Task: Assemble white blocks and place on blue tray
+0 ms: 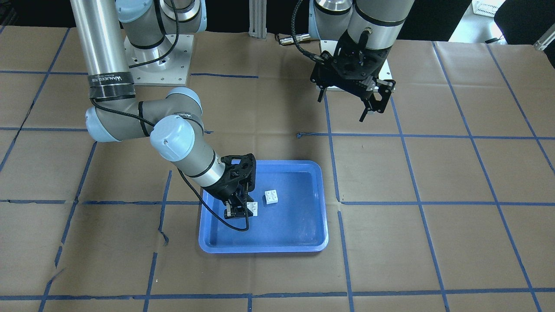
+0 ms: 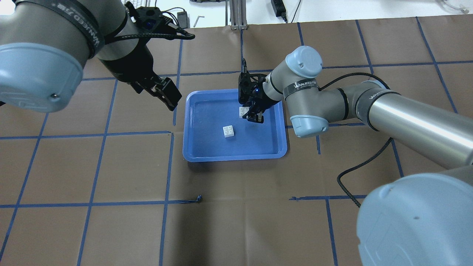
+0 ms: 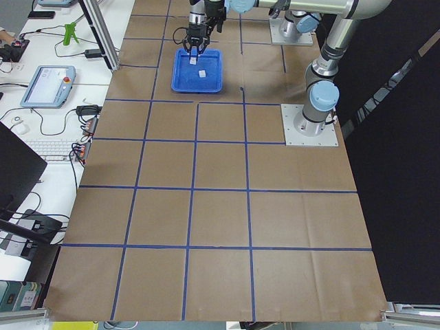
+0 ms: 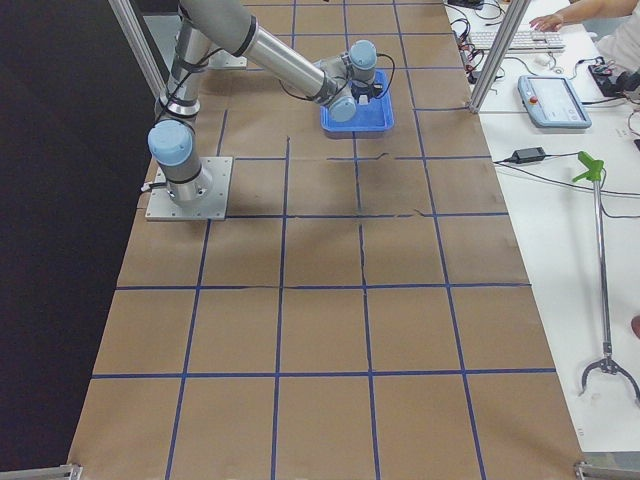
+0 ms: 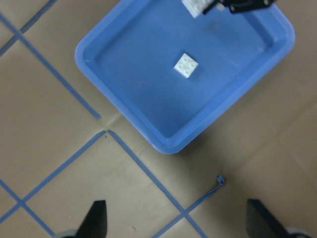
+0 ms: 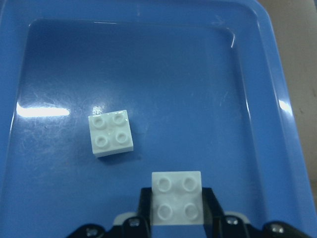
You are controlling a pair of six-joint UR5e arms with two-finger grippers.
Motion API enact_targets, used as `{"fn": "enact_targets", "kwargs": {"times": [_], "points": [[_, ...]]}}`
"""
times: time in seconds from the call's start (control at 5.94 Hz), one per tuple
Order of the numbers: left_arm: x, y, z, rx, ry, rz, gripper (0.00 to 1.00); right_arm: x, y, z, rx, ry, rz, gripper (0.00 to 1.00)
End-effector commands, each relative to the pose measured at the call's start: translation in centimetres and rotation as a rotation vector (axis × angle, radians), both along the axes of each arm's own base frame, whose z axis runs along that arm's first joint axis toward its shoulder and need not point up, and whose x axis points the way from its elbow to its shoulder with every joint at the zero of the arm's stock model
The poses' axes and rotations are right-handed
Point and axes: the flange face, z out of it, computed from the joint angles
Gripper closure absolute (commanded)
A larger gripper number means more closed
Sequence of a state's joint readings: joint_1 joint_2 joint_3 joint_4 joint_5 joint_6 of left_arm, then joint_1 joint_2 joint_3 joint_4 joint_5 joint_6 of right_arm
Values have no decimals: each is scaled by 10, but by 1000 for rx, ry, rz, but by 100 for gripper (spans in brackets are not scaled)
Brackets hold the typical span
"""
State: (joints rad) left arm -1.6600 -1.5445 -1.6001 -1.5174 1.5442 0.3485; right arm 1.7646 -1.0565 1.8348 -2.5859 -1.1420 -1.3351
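One white block (image 6: 177, 198) sits pinched btw the fingers of the right gripper (image 2: 255, 117), studs up, low inside the blue tray (image 1: 322, 203). Prob so it can press onto the loose block (image 6: 111, 132) lying nearby. Left gripper (image 5: 178, 220) is spread wide, empty, moving off to the side.

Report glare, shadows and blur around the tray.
Right wrist view: white glare streak on the blue tray floor, left of the loose white block; held white block in the right pincer is in focus. Front-facing view: soft shadow on the brown paper at the tray's robot-side edge. Side views: blocks too small for detail.
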Motion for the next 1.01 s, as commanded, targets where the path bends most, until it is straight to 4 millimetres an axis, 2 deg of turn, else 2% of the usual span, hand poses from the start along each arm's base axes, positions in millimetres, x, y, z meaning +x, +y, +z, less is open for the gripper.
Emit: {"fn": "enact_targets", "kwargs": {"times": [0.0, 0.17, 0.34, 0.5, 0.84], "points": [[44, 4, 18, -25, 11, 214, 1, 7, 6, -18, 9, 2, 10, 69], [48, 13, 25, -17, 10, 268, 1, 7, 12, -23, 27, 5, 10, 69], [55, 14, 29, -19, 16, 381, 1, 6, 16, -22, 28, 5, 7, 69], [62, 15, 32, -7, 14, 400, 1, 9, 21, -24, 34, 6, 15, 69], [62, 18, 35, -7, 14, 402, 1, 17, 28, -26, 61, 0, -10, 69]]}}
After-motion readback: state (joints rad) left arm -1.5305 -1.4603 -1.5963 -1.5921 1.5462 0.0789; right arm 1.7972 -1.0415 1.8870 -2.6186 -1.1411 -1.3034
